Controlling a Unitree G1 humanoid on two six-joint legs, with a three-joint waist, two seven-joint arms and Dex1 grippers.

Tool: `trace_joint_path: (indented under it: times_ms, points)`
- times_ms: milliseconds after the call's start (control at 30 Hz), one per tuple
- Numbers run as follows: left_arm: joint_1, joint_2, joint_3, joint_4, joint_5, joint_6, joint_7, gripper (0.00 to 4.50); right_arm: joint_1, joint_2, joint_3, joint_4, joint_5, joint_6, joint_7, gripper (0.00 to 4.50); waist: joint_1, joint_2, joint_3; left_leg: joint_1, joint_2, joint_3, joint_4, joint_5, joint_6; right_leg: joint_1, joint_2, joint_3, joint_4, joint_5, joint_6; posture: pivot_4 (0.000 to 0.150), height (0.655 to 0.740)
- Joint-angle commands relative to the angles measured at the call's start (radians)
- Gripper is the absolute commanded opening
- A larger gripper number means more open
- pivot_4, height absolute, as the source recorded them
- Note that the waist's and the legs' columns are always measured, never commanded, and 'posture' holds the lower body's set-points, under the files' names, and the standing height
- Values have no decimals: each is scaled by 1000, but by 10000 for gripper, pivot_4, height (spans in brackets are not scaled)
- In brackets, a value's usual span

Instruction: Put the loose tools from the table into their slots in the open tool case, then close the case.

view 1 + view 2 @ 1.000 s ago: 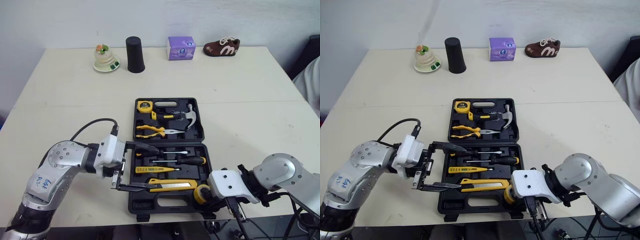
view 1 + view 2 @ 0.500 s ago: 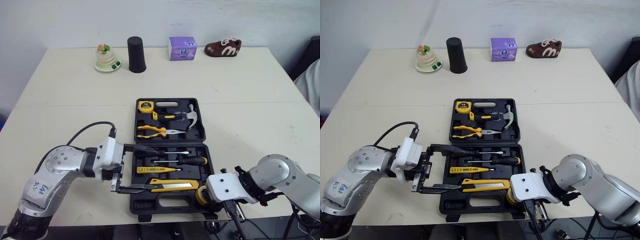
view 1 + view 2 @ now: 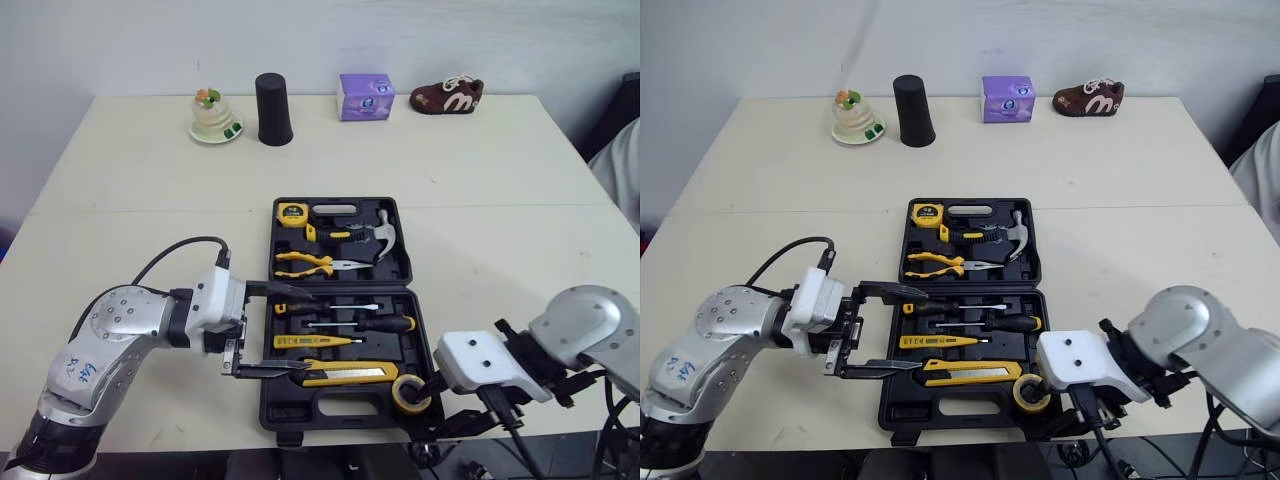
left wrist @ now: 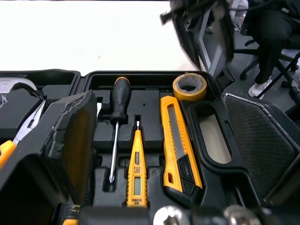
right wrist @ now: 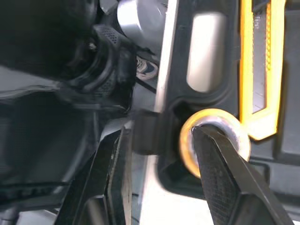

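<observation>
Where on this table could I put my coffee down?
The widest bare table lies between the tool case and the back row: dessert cup, black cup, purple box, brown shoe. The stretch right of the case is bare too. The front is crowded: the left gripper reaches over the case, the right gripper sits at its front corner.

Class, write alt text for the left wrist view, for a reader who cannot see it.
An open black tool case holds a black-handled screwdriver, a yellow tester and a yellow utility knife side by side, with a tape roll by the knife's end. The left gripper's open fingers flank them.
</observation>
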Motion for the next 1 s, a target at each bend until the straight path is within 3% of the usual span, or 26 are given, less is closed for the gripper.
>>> trace_joint_path:
  times_ms: [33,67,133,267,467,600,833,1000]
  points:
    - [-25,-3,-3,9,7,-25,-14,45000,51,62,-112,7,105,-39,-13,21409,0,0,0,0,0,0,0,0,0,0,0,0,0,0,0,1500,7400]
    - [-29,-7,-6,13,9,-30,-14,45000,68,123,-148,23,150,-54,-46,21409,-2,-2,-1,0,0,0,0,0,0,0,0,0,0,0,0,1500,7400]
    - [-34,-12,-12,20,14,-37,-16,45000,136,190,-200,62,176,-55,-92,16253,-1,-3,-1,0,0,0,0,0,0,0,1,0,0,0,0,1500,7400]
    - [-43,-12,-17,28,18,-42,-16,45000,285,298,-222,135,87,-234,-89,279,2,-4,-1,-1,-1,0,0,0,0,0,0,0,-1,0,1,1500,7400]
    - [-42,-7,-18,33,27,-38,-16,45000,384,424,-138,273,-86,-504,-101,279,-1,-4,-1,0,-1,1,1,0,0,1,1,0,-1,1,2,1500,7400]
    - [-38,-6,-18,30,28,-32,-16,45000,416,436,-72,393,-228,-632,-115,279,-1,-3,-1,2,-1,2,2,0,0,2,1,1,2,1,2,1500,7400]
    - [-19,6,-4,28,26,-26,-16,45000,441,417,-39,545,-290,-736,-108,279,-1,-5,-2,6,-2,2,3,1,2,7,1,1,1,4,3,1500,7400]
    - [-16,4,-1,36,31,-29,-10,45000,416,445,-35,542,-248,-717,-139,279,3,-9,-3,21,-2,1,0,-1,4,26,-1,1,-8,5,2,1500,7400]
